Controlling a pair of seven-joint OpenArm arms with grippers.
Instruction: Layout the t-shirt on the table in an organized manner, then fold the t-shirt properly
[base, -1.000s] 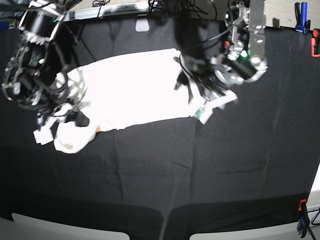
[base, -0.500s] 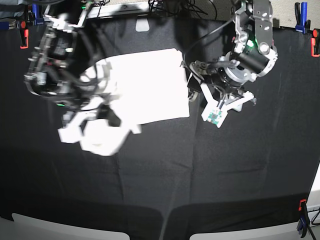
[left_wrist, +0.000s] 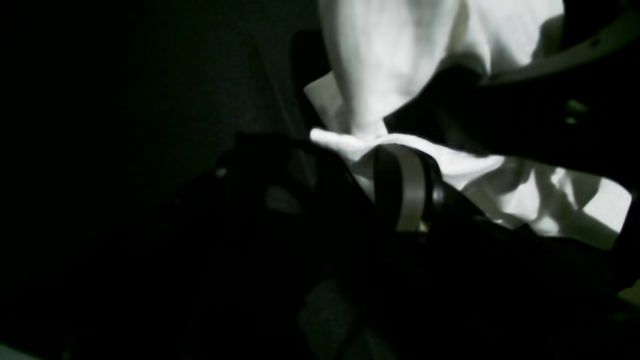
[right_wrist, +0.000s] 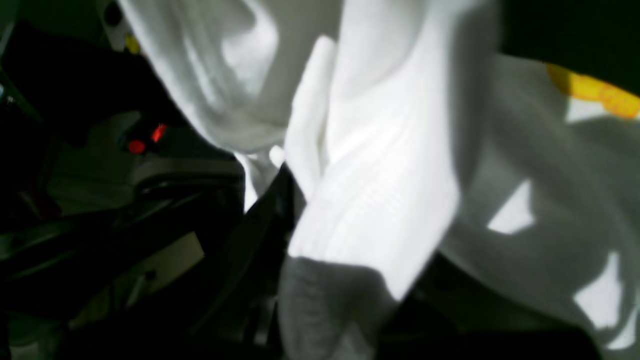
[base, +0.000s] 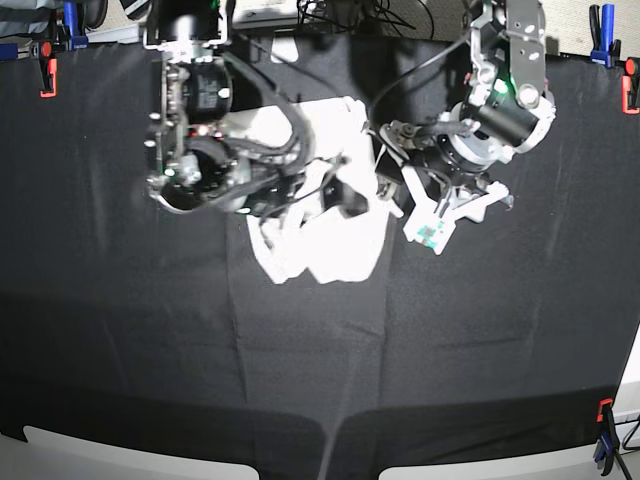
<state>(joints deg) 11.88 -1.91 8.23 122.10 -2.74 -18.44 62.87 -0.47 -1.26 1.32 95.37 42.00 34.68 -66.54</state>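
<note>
Mid-fold on the black worktop (base: 480, 340): t-shirt (base: 330, 240) bunched at far centre, partly doubled over. Right tool (base: 330, 192) clamped on white cloth; left tool (base: 400, 190) half open beside its right edge. Squaring and final folds left.

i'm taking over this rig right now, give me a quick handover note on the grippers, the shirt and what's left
Right gripper: shut on a bunched fold of the t-shirt, held over the middle of the shirt.
Left gripper: at the shirt's edge on the other side, with cloth near its fingers; it is half open.
T-shirt: on the table, partly doubled over and crumpled, lower edge uneven.
Done: one side brought across the body.
Left: set the fold down, smooth it, square the edges, finish folding.
</note>
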